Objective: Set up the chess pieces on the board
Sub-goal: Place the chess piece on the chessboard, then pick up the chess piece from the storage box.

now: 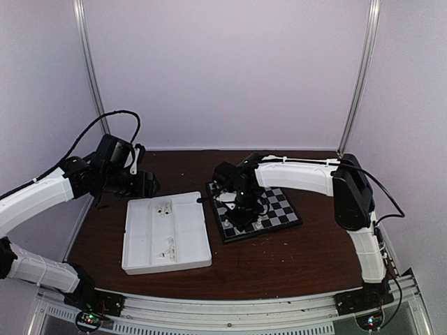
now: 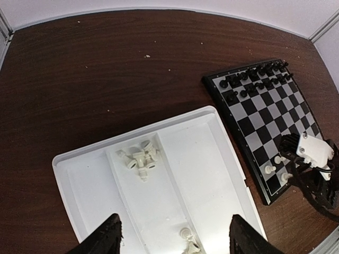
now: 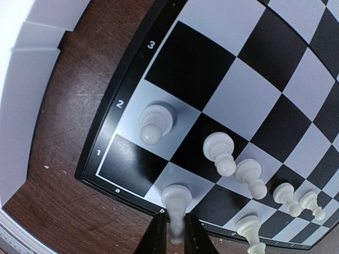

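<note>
Several tiny white chess pieces (image 3: 156, 124), chequered board (image 3: 212, 63)

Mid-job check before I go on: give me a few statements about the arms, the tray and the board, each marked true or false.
1. The left gripper hangs open above the tray. True.
2. Black chessmen stand at one end of the board. True.
3. The tray is bare. False: loose white chessmen lie in it.
4. The right gripper is over the tray. False: it is over the board, closed on a white piece standing in the edge row.
5. Square a1 is occupied. False: it is bare, and a pawn stands on a2.
</note>
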You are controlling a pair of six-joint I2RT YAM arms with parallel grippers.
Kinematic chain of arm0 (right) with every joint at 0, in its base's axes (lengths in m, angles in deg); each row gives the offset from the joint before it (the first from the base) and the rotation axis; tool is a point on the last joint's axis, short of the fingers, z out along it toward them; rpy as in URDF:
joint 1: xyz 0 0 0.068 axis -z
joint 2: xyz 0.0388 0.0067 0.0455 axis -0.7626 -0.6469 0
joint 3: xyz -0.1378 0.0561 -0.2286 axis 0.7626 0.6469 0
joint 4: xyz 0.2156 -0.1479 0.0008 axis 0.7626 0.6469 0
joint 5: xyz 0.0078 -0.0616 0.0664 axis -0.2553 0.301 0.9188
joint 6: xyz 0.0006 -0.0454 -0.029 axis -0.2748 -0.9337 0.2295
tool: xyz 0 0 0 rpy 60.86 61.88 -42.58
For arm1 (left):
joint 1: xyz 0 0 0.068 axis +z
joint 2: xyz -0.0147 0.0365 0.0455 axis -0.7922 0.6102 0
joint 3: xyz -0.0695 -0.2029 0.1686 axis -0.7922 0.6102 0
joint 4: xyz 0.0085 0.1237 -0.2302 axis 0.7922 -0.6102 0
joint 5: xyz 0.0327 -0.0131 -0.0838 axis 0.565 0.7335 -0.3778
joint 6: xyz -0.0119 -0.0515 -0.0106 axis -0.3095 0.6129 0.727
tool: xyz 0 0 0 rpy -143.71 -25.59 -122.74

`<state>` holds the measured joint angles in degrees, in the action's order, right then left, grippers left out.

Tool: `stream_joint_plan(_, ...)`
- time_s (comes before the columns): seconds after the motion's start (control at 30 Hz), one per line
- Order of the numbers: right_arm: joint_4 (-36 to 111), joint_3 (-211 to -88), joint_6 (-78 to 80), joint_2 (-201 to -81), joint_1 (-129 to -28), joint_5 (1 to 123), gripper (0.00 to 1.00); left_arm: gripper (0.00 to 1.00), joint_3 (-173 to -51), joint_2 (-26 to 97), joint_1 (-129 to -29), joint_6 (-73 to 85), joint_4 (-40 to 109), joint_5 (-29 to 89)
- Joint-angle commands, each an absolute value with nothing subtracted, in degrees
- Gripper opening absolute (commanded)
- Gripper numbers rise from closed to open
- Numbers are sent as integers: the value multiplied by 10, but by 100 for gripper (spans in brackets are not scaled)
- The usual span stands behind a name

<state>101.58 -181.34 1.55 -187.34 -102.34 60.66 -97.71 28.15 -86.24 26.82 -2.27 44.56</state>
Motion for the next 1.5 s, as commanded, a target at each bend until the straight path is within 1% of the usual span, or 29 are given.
stream_joint_plan(0.0, 1018, -1828, 14, -1881, -1027, 590, 23, 70, -993, 286, -860, 259, -26, 451)
stream_joint_plan(0.07, 1013, -1826, 14, -1874, -1028, 585, 31, 70, -993, 287, -859, 258, -27, 451)
stream_joint_plan(0.13, 998, -1817, 17, -1856, -1028, 587, 36, 70, -991, 288, -860, 256, -27, 453)
stream_joint_plan(0.33, 898, -1754, 13, -1746, -1028, 603, 43, 70, -993, 294, -860, 254, -36, 466)
stream_joint_plan(0.43, 848, -1721, 6, -1693, -1028, 613, 43, 69, -993, 300, -860, 258, -37, 469)
stream_joint_plan(0.53, 789, -1678, 4, -1645, -1028, 613, 43, 66, -990, 315, -859, 263, -36, 472)
stream_joint_plan(0.63, 734, -1636, 5, -1603, -1028, 613, 44, 55, -989, 340, -858, 271, -37, 474)
stream_joint_plan(0.77, 680, -1599, 7, -1561, -1028, 618, 46, 43, -997, 394, -849, 277, -35, 466)
stream_joint_plan(0.83, 671, -1590, 7, -1552, -1028, 619, 46, 39, -1008, 432, -838, 282, -38, 455)
stream_joint_plan(0.93, 670, -1585, 6, -1547, -1028, 616, 46, 35, -1031, 483, -831, 280, -43, 439)
stream_joint_plan(1.1, 665, -1575, 7, -1540, -1028, 617, 46, 26, -1071, 553, -829, 270, -56, 453)
stream_joint_plan(1.27, 650, -1560, 9, -1533, -1028, 617, 46, 23, -1115, 618, -820, 268, -77, 458)
stream_joint_plan(1.47, 645, -1554, 9, -1531, -1028, 618, 46, 23, -1147, 668, -815, 268, -86, 463)
